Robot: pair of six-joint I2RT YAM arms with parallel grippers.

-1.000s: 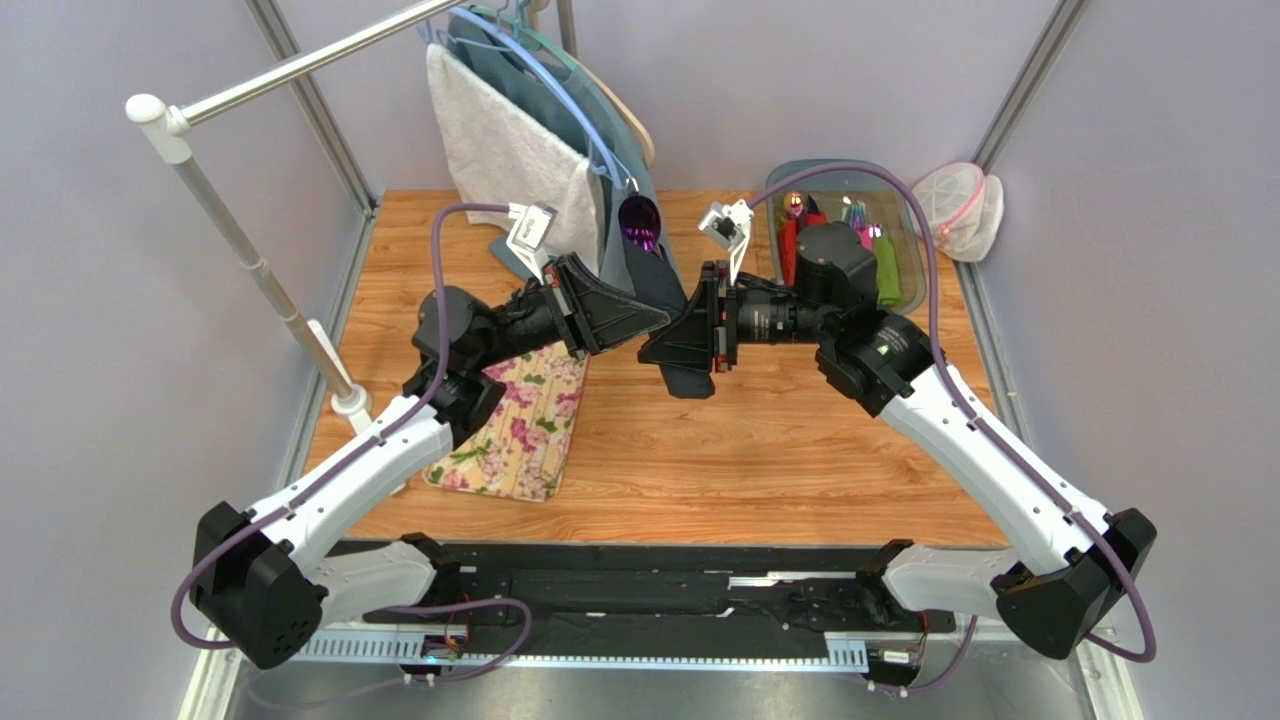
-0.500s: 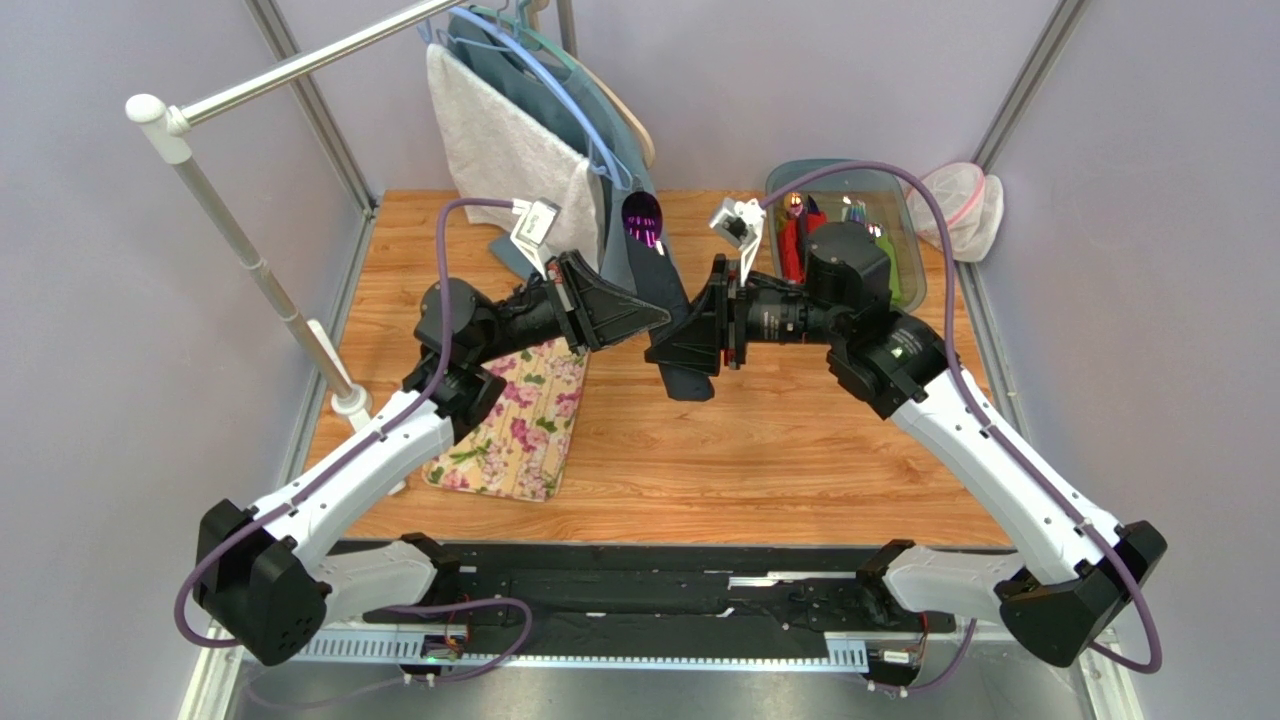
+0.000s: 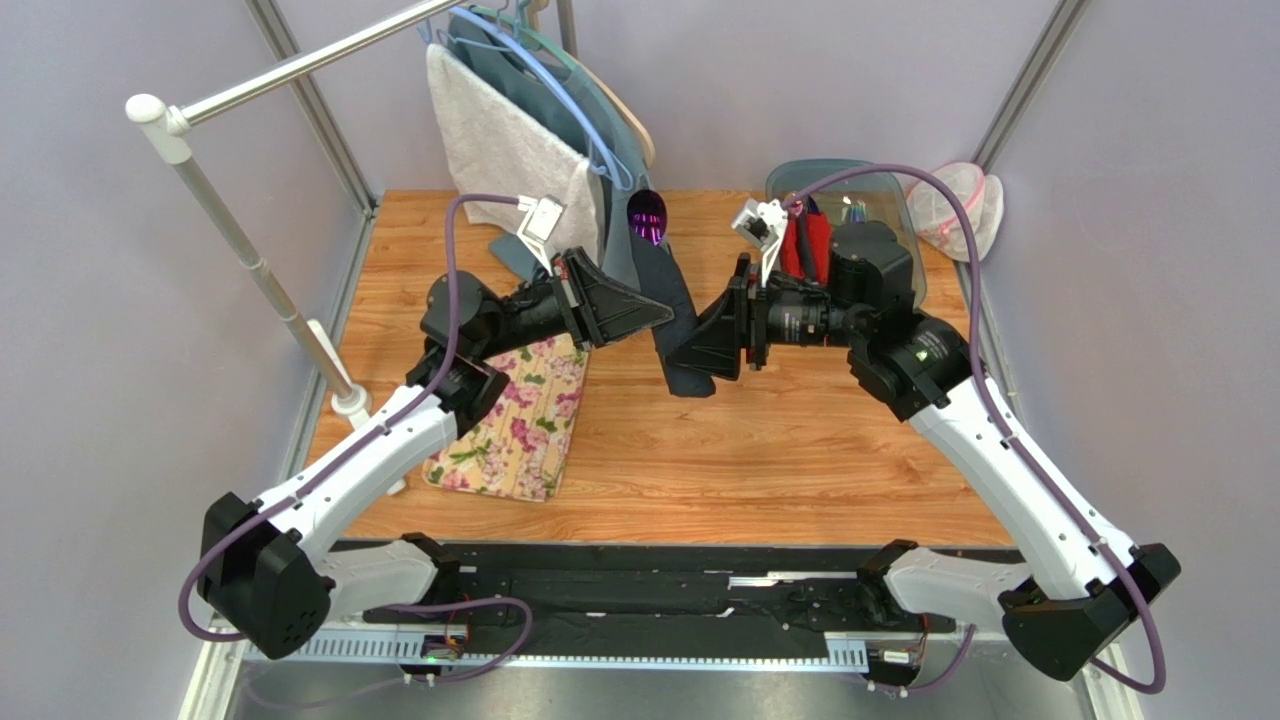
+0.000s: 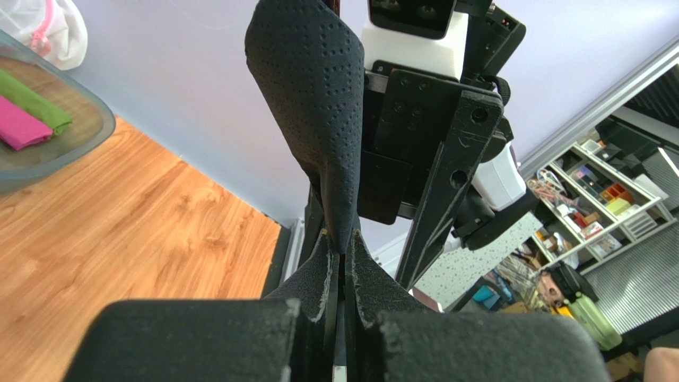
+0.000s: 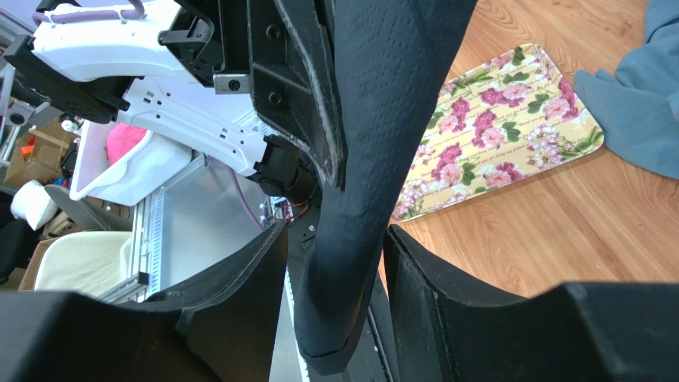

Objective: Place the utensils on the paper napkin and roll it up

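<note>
**Dark napkin roll held in the air between two claws**

Top view: the napkin (image 3: 672, 308) is a long, narrow, matt navy-black roll, tilted, standing off the wooden table (image 3: 781, 450) near its middle. A glossy purple spoon (image 3: 648, 222) bowl shows at the roll's 12 o'clock end. The left arm bends at the elbow and its wrist points to 3 o'clock. The right arm mirrors it and points to 9 o'clock. The left claw (image 3: 658, 312) and right claw (image 3: 679, 348) meet at the roll. A floral mat (image 3: 526, 428) lies flat at 8 o'clock of it. A clear bin (image 3: 887, 192) of coloured rolls sits at 1 o'clock.

Left wrist: the paper is dimpled all over with embossed dots, and it rises as a rounded fold. The left claw is closed tight, with its rough black fingers (image 4: 315, 278) pinching the napkin's lower edge.

Right wrist: the roll runs from 12 to 6 o'clock between the smooth black fingers (image 5: 239, 294). The right claw is spread wide around it, with a clear gap on one side, and it clamps nothing.
</note>
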